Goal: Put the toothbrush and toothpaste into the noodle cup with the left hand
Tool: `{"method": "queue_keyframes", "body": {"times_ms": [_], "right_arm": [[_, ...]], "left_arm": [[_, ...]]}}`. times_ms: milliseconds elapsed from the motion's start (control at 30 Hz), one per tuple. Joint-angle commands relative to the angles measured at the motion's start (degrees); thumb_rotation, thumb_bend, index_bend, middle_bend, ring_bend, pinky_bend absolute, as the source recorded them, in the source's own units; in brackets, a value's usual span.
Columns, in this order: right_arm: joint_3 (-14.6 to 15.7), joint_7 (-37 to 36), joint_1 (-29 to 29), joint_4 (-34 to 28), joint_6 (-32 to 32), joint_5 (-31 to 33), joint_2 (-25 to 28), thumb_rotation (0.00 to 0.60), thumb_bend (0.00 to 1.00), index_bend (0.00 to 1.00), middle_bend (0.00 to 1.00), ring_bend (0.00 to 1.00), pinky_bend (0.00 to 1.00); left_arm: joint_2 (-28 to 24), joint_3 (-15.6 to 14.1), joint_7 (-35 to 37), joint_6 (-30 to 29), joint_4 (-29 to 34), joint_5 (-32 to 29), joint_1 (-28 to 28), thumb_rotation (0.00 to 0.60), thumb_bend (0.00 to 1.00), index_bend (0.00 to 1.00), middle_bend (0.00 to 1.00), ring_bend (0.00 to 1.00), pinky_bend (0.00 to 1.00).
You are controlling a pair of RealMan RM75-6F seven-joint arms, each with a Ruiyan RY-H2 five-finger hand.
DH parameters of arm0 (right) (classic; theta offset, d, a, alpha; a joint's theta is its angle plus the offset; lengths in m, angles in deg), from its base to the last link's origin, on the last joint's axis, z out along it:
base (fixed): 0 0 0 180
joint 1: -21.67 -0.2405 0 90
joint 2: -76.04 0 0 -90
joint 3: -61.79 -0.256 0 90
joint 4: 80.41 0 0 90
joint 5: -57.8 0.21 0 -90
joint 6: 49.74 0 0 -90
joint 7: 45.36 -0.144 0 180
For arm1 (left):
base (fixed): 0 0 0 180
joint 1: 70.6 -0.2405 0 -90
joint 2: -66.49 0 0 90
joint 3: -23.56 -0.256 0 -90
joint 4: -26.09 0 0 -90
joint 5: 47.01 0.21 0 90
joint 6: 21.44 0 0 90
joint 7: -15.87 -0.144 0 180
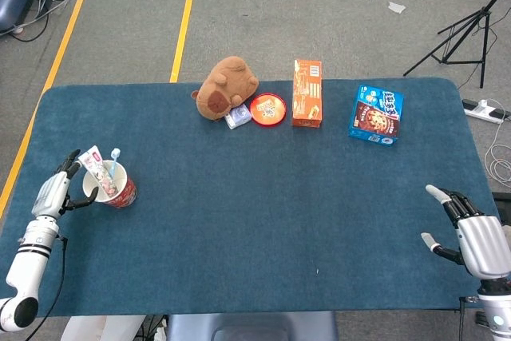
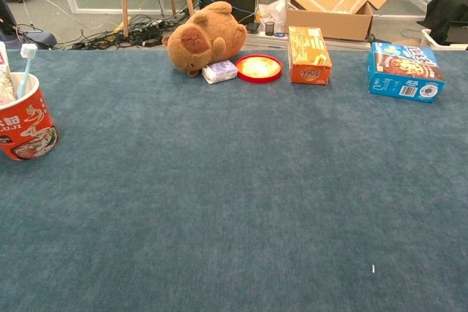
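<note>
Left hand (image 1: 52, 192) sits at the table's left edge, just left of the noodle cup (image 1: 111, 188). Fingers apart, curved toward the cup, grasping nothing; from the head view I cannot tell whether a fingertip touches the cup's rim. The chest view does not show this hand.

Noodle cup stands upright on the blue table (image 1: 255, 221), red with a white rim. The toothbrush (image 1: 116, 160) stands in it, head up and leaning slightly. The toothpaste (image 1: 97, 167) stands in it too, tilted toward the left hand, its upper end sticking above the rim. In the chest view the cup shows at the far left edge, brush head above it.

Right hand (image 1: 473, 235) hovers over the table's near right corner, well apart from everything else, fingers spread, holding nothing.

Along the far side of the table, left to right: a brown plush toy (image 1: 225, 87) lying on its side, a small pale packet (image 1: 237, 118) touching it, a round red lid (image 1: 268, 109) just beside that, an orange box (image 1: 307, 93) lying flat, and a blue snack box (image 1: 376, 113) lying flat further right.
</note>
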Motion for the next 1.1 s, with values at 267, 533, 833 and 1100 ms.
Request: {"method": "queue_keyframes", "body": {"times_ms": [267,533,833,1100], "right_arm": [[0.0,-0.1,0.0,0.2,-0.1,0.1,-0.1,0.6,0.16,0.19,0.26,0.24,0.6],[0.1,0.0,-0.1,0.1,-0.1,0.0,-0.1,0.6,0.16,0.19,0.26,0.24,0.6],[0.1,0.0,0.0,0.2,-0.1,0.0,-0.2,0.6,0.16,0.19,0.26,0.24,0.6],[0.1,0.0,0.0,0.2,0.1,0.0,-0.2,0.6,0.16,0.19,0.26,0.24,0.6]], "left_arm": [[-0.5,-0.1,0.4,-0.3,0.2,-0.1,-0.6,0.6,0.38,0.21,0.0,0.0,0.0],[-1.0,0.0,0.9,-0.7,0.7,0.2,-1.1,0.6,0.38,0.21,0.0,0.0,0.0],[-1.4,-0.2,1.1,-0.9,0.6,0.1,-1.7,0.6,0.38,0.21,0.0,0.0,0.0],[-1.9,-0.3,1.6,-1.5,0.6,0.3,-2.5,0.6,0.38,0.21,0.0,0.0,0.0]]}}
